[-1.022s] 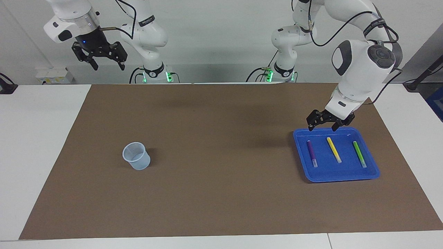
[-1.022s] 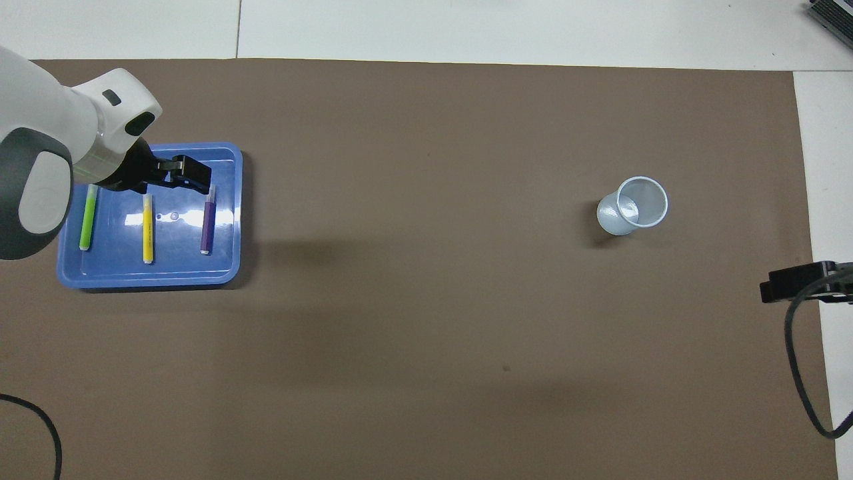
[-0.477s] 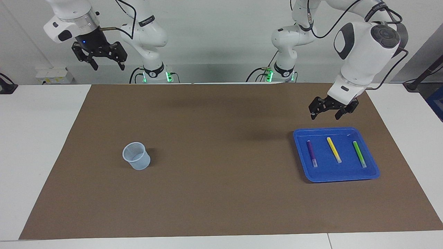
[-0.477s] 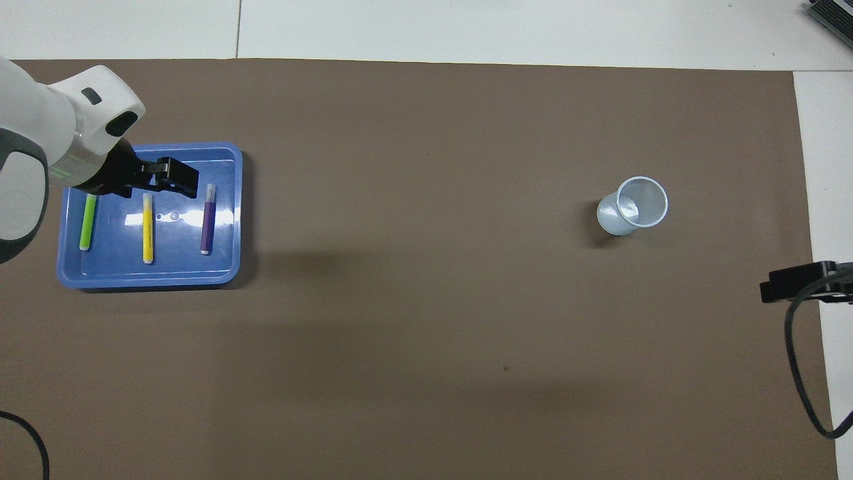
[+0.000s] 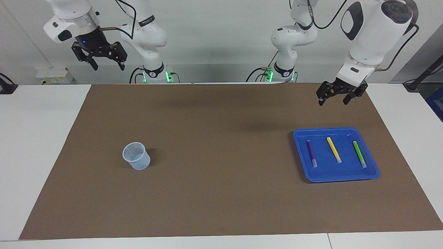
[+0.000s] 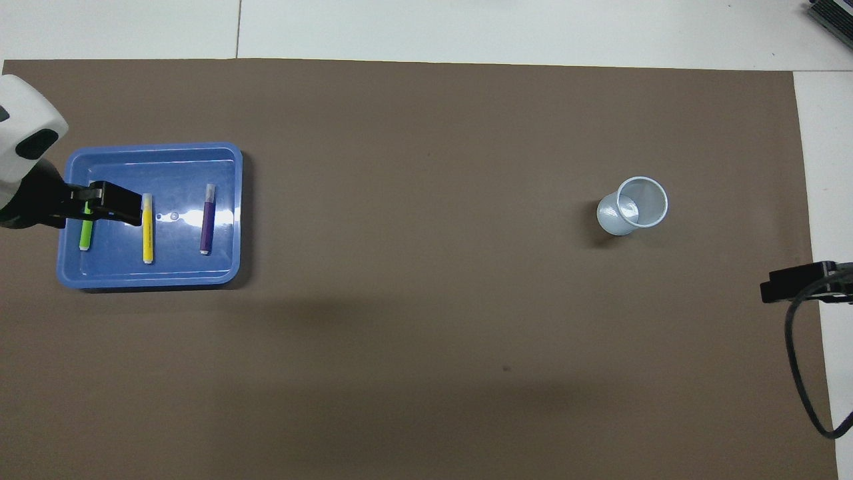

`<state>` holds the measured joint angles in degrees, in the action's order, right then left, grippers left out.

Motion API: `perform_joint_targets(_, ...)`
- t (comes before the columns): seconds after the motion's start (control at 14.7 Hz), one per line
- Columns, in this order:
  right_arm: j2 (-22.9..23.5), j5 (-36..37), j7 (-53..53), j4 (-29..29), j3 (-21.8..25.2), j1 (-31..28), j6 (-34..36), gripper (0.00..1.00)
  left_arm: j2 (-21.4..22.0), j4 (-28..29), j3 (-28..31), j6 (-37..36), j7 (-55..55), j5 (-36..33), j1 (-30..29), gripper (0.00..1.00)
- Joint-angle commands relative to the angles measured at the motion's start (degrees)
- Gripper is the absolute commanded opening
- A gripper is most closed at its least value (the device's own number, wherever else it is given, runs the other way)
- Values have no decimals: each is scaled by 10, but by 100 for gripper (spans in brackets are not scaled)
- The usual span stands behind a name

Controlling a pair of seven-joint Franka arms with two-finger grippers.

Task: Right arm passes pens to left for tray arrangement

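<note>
Lifting clear, the left gripper (image 5: 339,96) rises empty and wide; three pens (image 5: 333,149) lie below in the tray (image 5: 370,172), right gripper (image 5: 99,57) waiting wide — arrangement looks finished.

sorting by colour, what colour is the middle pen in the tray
Yellow slim marker pen, clearest in the facing view.

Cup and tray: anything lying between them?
Nothing: only bare brown mat between the cup and the tray, shown in both the facing and overhead views.
</note>
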<state>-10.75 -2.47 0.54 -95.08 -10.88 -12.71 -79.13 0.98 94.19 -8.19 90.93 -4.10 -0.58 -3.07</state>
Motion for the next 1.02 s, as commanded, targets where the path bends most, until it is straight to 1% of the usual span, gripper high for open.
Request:
perform_joint_targets(0.0,-10,3,-10,-9,-2,-6,0,100,32,-1,29,-45,10,5,16,100)
perform_joint_targets(0.2,-10,2,-10,-10,-2,-6,0,100,54,-1,44,-95,10,5,24,100)
perform_joint_targets(0.27,-10,3,-10,-9,-2,-6,1,100,57,1,53,-99,10,4,37,100)
perform_joint_targets(0.41,-10,2,-10,-9,-2,-6,0,100,57,1,53,-97,16,0,38,100)
perform_joint_targets(0.48,-10,2,-10,-10,-2,-6,0,100,56,1,48,-96,31,-13,38,100)
perform_joint_targets(0.54,-10,2,-10,-10,-3,-6,0,100,55,1,44,-94,44,-27,34,100)
perform_joint_targets(0.68,-10,2,-10,-9,-2,-6,0,100,57,17,41,-62,66,-27,21,100)
perform_joint_targets(0.82,-10,2,-10,-9,-2,-6,0,100,78,67,41,-13,67,-26,6,100)
perform_joint_targets(0.95,-10,2,-10,-10,-2,-6,1,100,79,69,42,-14,69,-26,1,100)
